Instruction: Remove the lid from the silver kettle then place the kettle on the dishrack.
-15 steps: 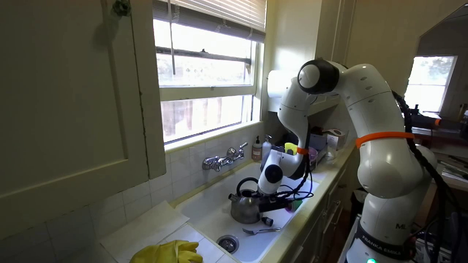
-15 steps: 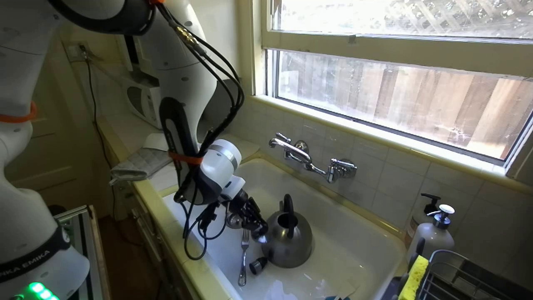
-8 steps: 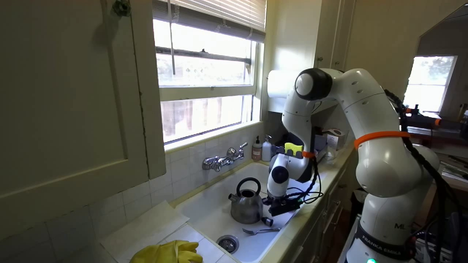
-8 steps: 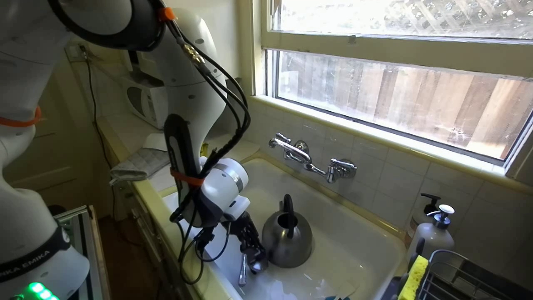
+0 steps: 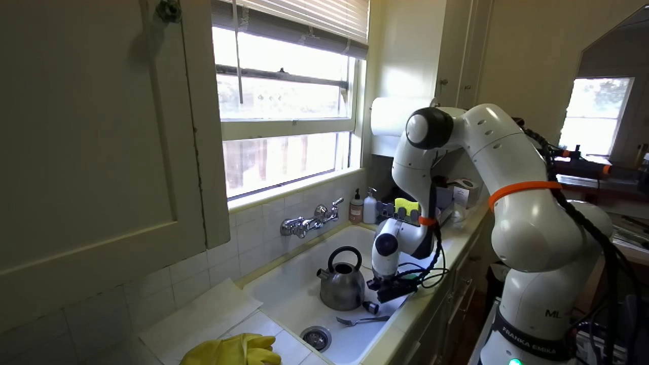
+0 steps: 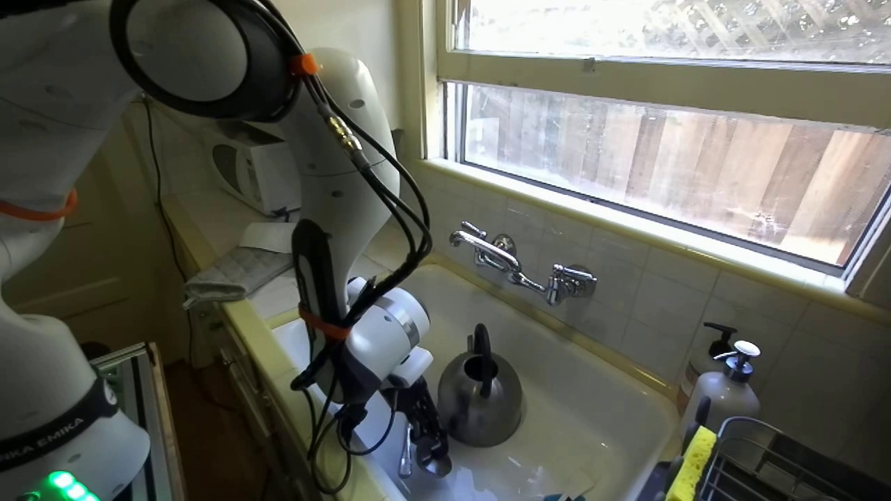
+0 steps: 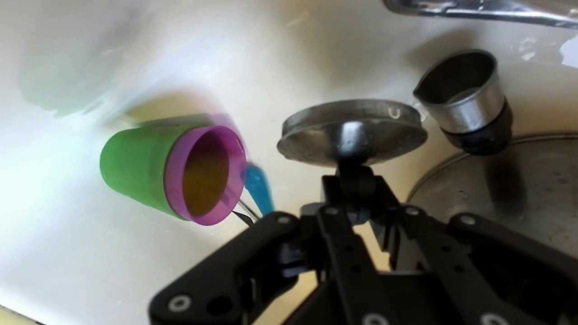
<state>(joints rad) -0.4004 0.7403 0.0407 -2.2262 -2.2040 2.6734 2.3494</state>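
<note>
- Compared with a second ago, the gripper (image 7: 356, 185) is sitting lower and shifting away from the kettle (image 6: 480, 407), toward the sink's (image 5: 284, 299) robot-side edge. Its jaws are clamping the lid (image 7: 352, 135).
- Kettle's standing upright, well in from both long edges of the sink, top hole showing, so I'm counting lid removal as done. I'm guessing the lid is getting parked next.
- Dishrack (image 6: 759, 452) is sitting past the sink's end edge, getting cut off by the lower right corner of an exterior view.
- I'm not managing to see whether the lid is touching the sink floor; the exact grip spot is looking blurry too.
- In the wrist view the right edge is chopping off a round metal shape (image 7: 537, 198), probably the kettle.
</note>
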